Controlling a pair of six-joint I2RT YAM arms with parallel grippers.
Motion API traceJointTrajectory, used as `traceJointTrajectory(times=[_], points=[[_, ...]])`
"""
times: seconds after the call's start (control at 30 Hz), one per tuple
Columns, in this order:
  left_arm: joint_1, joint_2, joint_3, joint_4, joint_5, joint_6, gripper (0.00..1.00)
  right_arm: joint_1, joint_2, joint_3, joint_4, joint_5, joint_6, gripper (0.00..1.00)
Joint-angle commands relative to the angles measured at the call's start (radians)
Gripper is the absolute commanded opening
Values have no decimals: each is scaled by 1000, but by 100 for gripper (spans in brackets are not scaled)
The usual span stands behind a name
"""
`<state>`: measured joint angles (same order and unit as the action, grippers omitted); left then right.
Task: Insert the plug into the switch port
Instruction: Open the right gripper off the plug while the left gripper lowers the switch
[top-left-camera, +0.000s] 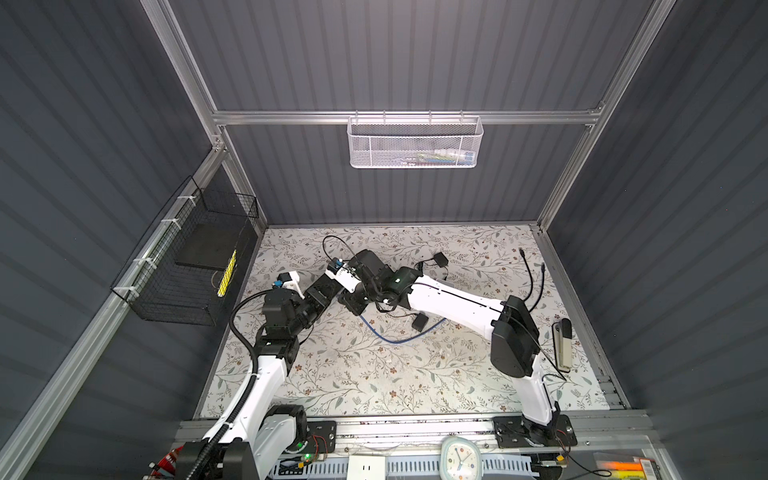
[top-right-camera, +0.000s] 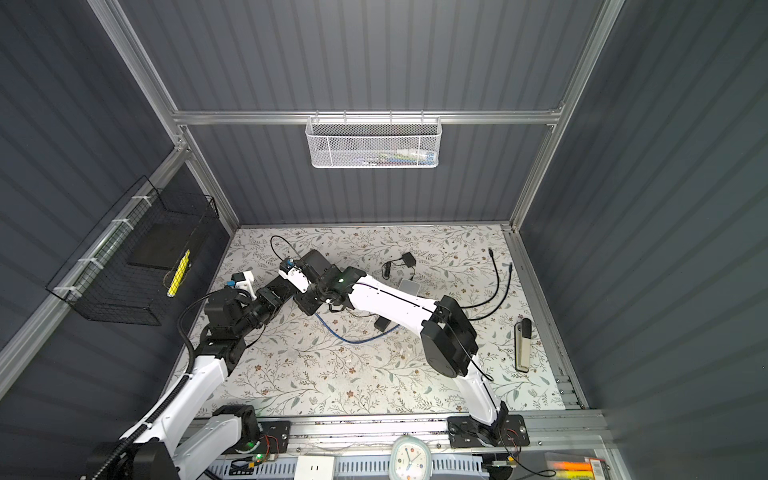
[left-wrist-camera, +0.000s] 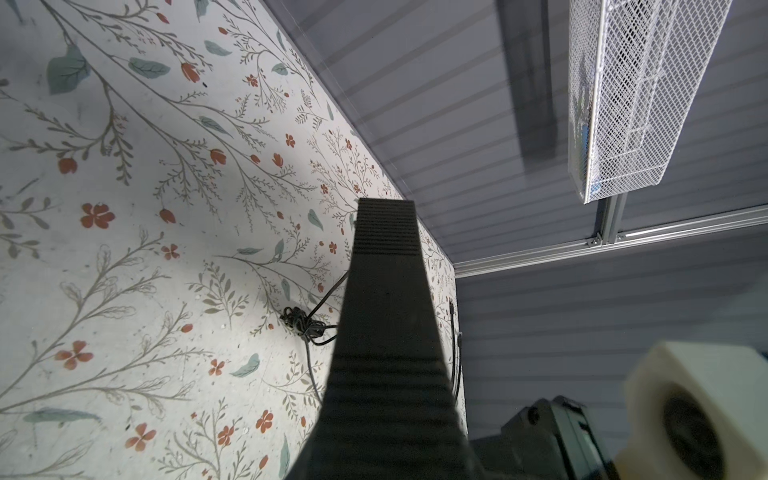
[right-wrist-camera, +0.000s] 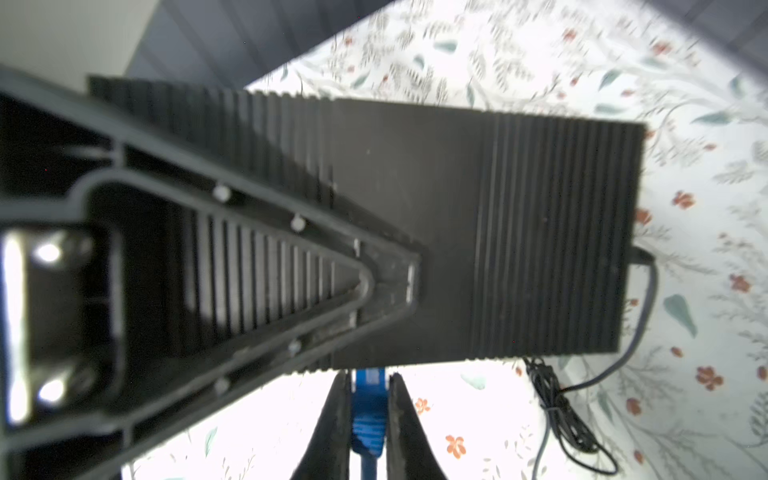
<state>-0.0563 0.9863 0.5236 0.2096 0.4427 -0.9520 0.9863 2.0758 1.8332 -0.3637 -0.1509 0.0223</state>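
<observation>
Clamping the ribbed black switch box (right-wrist-camera: 478, 228) steady, left end effector (right-wrist-camera: 399, 282) faces blue plastic plug (right-wrist-camera: 368, 419) pinched by right end effector (right-wrist-camera: 368, 376).

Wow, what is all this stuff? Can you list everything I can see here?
switch: 1, black, over table's back left, gripped by left gripper
plug: 1, blue, held by right gripper, at the switch's edge
blue cable: 1, blue, mid-table
power adapters: 2, black, one at back, another beside blue cable
small box: 1, light grey, mid-table
loose cables: 2, black, table's right side
stapler-like tool: 1, grey and black, right edge
mesh basket: 1, white, back wall
wire basket: 1, black, left wall
clock: 1, pale, front edge
table: 1, floral
left gripper: 1, black, shut on switch
right gripper: 1, black, shut on plug
</observation>
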Motion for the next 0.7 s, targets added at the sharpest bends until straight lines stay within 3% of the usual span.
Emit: traceJointTrajectory(times=[0.0, 0.1, 0.23, 0.4, 0.67], points=[[34, 81, 82, -151, 136, 97, 0, -23, -123, -88, 323, 83, 11, 10], [78, 147, 162, -199, 168, 160, 0, -23, -189, -212, 333, 96, 23, 18], [107, 188, 225, -261, 189, 211, 0, -24, -254, -329, 329, 121, 43, 37], [133, 223, 308, -295, 201, 196, 0, -58, -370, -459, 305, 137, 84, 51], [182, 318, 492, -436, 179, 300, 0, -141, -531, -568, 142, 151, 135, 59]])
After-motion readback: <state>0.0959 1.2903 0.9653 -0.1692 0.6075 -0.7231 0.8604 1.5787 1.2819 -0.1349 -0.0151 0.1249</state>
